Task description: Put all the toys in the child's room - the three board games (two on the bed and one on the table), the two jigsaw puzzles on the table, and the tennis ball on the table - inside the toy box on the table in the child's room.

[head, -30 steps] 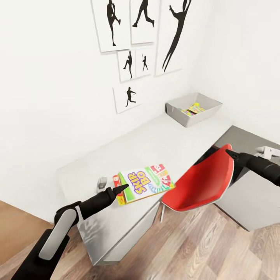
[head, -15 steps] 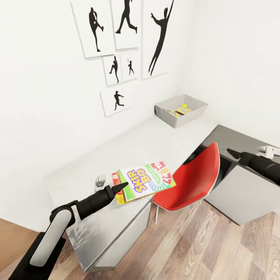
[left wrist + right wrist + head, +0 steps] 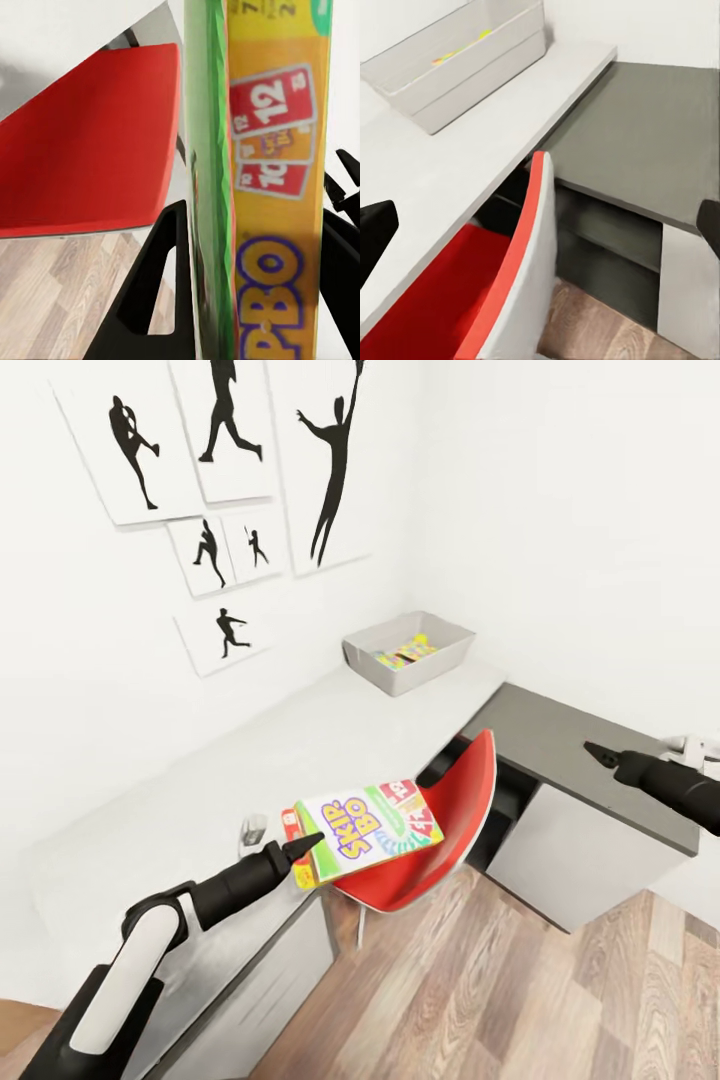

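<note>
- The SKIP BO board game [image 3: 262, 187] is clamped edge-on between the left gripper's [image 3: 300, 847] fingers [image 3: 154, 292], one dark finger lying along each broad face of the box.
- In the head view the box [image 3: 365, 825] is held out past the front edge of the surface [image 3: 300, 750], partly over the red chair [image 3: 440, 840], its printed face turned upward.
- The chair's curved back is seen just beside the surface's front edge, before the dark gap where the lower dark grey corner section [image 3: 570, 745] begins.
- The right gripper [image 3: 598, 753] is held above that corner section with nothing between its fingers; the two tips [image 3: 375, 229] sit at opposite sides of the right wrist view, spread wide.
- The toy box [image 3: 405, 652] rests at the far end of the pale surface, close to the wall corner, with bright pieces and a yellow-green spot inside.
- The stretch of surface between the held box and the toy box lies bare.
</note>
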Robot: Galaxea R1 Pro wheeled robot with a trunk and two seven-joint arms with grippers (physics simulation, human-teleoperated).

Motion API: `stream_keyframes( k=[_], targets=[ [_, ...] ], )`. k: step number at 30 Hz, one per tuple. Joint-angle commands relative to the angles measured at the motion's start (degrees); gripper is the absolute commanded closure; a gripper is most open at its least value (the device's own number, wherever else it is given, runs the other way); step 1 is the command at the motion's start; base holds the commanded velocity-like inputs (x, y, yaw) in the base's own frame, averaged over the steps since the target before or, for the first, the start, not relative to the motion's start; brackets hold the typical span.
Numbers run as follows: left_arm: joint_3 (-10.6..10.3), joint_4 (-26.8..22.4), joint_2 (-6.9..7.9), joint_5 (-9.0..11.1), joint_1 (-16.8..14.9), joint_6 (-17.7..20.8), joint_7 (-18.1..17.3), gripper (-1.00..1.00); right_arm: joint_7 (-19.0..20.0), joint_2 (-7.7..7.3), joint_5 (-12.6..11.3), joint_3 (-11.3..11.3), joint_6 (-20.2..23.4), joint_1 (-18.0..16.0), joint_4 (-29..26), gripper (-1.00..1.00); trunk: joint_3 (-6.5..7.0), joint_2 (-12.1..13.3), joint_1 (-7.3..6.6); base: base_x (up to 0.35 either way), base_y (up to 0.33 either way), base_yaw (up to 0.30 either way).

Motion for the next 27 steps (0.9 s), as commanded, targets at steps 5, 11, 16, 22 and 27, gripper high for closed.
stream_keyframes(
  k=[5, 11, 16, 22, 27],
  targets=[
    [1.4, 0.0, 0.07, 0.3, 0.3, 0.2, -0.1, 1.00, 0.3, -0.02, 0.7, -0.5, 0.0, 0.0, 0.0, -1.00, 0.04, -0.1, 0.03, 0.212, -0.282, -0.036],
    [2.2, 0.0, 0.19, 0.2, 1.2, 0.0, -0.4, 1.00, 0.4, 0.15, 2.1, -0.5, 0.0, 0.0, 0.0, -1.00, 0.27, -0.1, 0.03, 0.247, -0.258, -0.002],
    [5.7, 0.0, 0.22, 0.4, 2.3, -0.5, -0.8, 1.00, 0.4, 0.10, 2.1, -0.5, 0.0, 0.0, 0.0, -1.00, 0.72, -0.1, 0.03, 0.142, -0.153, 0.000],
    [9.2, 0.1, -0.24, 0.0, 2.6, -0.6, 0.3, 1.00, 0.4, 0.09, 2.1, -0.5, 0.0, 0.0, 0.0, -1.00, 1.27, -0.1, 0.03, 0.018, -0.020, 0.000],
    [10.5, 0.1, -0.59, 0.4, 2.2, -2.4, 0.9, 1.00, 0.4, 0.09, 2.1, -0.5, 0.0, 0.0, 0.0, -1.00, 1.74, -0.1, 0.03, 0.002, -0.003, 0.000]
  ],
)
